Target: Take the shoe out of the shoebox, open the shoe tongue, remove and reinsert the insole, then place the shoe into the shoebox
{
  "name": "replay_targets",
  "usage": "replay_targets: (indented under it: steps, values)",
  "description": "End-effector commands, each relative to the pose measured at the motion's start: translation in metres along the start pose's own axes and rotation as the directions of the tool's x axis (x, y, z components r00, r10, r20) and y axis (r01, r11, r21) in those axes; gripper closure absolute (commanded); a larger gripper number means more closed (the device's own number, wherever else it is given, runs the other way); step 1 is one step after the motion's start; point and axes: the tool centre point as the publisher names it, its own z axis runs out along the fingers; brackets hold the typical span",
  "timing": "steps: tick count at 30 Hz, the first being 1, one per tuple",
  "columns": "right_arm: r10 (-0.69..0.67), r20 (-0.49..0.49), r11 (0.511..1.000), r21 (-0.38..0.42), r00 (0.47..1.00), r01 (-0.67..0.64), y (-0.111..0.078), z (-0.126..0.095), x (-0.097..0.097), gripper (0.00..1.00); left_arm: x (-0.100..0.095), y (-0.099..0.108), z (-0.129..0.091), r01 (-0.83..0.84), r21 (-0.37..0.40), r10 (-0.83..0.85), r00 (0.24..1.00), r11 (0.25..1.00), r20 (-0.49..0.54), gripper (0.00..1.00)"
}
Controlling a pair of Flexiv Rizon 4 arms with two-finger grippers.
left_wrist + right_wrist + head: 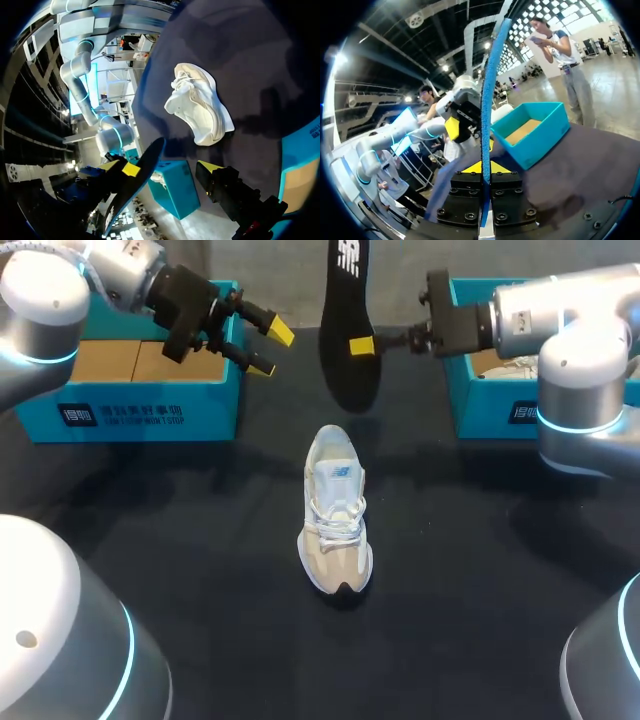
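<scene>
Head view: pale shoe [337, 510] stands upright on its sole near the middle of the dark table [200, 560], toe toward the robot, heel toward the far side, laces on top, nothing touching it. Black insole [345, 325] is out of the shoe and hangs on end above the far middle of the table, rounded end down, white print on its upper part, well apart from the shoe. Right gripper [362, 345] comes in from the right and pinches the insole across its width, one yellow tip flat on the near face. Right wrist view: insole [490, 100] seen edge-on, a thin blue line rising straight out from between the clamped fingers of the right gripper [482, 170]. Left gripper [271, 350] hovers just beside the insole, over the front corner of the left box [150, 405]; fingers spread wide, nothing between them. Left wrist view: both yellow-tipped fingers show, with the shoe [200, 107] on the table ahead of it and the insole [137, 185] off to one side with the right gripper [131, 169] on it. Left box is teal, open, brown floor showing. Right box [490, 400], also teal, sits under the right arm; something white is inside, but I cannot tell what.
</scene>
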Motion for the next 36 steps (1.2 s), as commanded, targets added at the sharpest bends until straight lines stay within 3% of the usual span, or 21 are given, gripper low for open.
replay_targets:
  steps: [1,28,36]
  values:
    - [-0.007,-0.012,1.000,-0.014,1.000,0.007,-0.014,0.002,-0.013,1.00,0.000,0.001,0.000,-0.001,0.002,0.001,1.000,1.000,-0.002,0.00]
    - [0.008,0.009,1.000,-0.010,1.000,-0.007,-0.017,-0.001,-0.017,1.00,0.000,0.001,-0.003,-0.008,0.000,0.008,1.000,1.000,-0.008,0.00]
    - [-0.052,0.022,0.998,-0.033,0.998,0.052,-0.013,0.005,-0.026,1.00,0.002,0.003,-0.011,0.034,-0.038,-0.035,0.999,0.999,-0.027,0.00]
